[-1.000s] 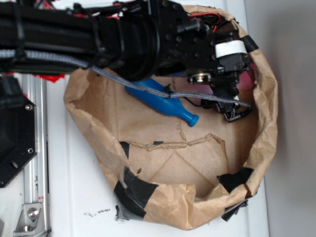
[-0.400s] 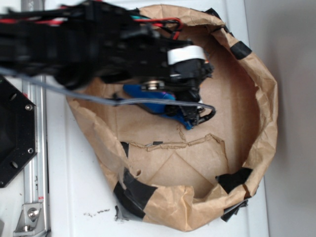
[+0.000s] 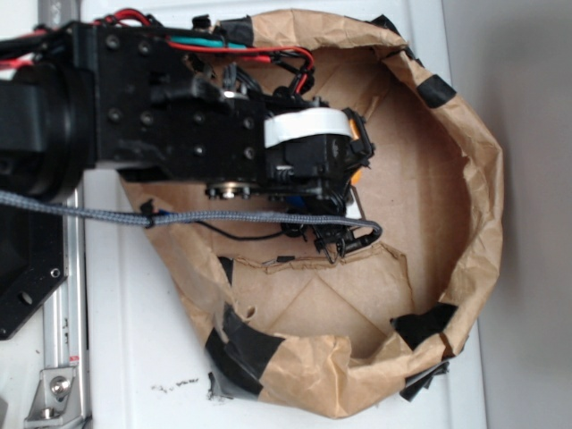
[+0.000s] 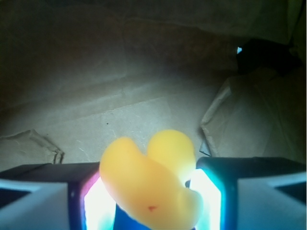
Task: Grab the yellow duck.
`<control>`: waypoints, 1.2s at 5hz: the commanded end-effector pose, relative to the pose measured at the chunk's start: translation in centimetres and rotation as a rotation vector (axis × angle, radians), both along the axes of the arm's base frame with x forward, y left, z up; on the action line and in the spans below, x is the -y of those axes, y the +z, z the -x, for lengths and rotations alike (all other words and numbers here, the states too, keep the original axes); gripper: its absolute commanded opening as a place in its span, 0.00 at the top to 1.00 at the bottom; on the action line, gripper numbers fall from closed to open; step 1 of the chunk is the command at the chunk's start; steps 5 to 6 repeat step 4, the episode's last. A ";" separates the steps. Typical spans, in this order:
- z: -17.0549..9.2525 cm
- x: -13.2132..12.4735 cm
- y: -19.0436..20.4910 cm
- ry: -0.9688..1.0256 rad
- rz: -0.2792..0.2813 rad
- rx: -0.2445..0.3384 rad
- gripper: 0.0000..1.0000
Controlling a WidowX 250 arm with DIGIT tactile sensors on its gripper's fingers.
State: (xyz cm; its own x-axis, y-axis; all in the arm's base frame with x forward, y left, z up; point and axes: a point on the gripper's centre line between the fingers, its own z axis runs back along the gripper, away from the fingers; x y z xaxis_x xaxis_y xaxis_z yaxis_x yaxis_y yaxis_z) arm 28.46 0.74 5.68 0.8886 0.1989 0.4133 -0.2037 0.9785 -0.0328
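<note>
Your arm (image 3: 134, 116) reaching in from left, wrist over paper bag (image 3: 474, 179). Gripper (image 4: 149, 201) fingers (image 4: 213, 191) closing on yellow duck (image 4: 148, 187), pressing both flanks; duck sitting between pads above bag floor.

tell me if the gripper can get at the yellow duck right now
Yes, it looks so. In the wrist view the yellow duck sits right between the fingers of the gripper, nothing in the way. They seem to press on it already. The exterior view hides the duck under the arm.
</note>
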 end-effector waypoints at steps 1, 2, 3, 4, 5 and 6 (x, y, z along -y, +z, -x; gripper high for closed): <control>1.0 1.9 7.2 -0.151 0.122 -0.070 1.00; 2.3 1.7 11.2 -0.144 0.125 -0.102 1.00; 2.6 1.0 11.3 -0.088 0.109 -0.109 1.00; 2.1 1.0 10.5 -0.078 0.076 -0.125 1.00; 2.1 1.0 10.5 -0.078 0.076 -0.125 1.00; 2.1 1.0 10.5 -0.078 0.076 -0.125 1.00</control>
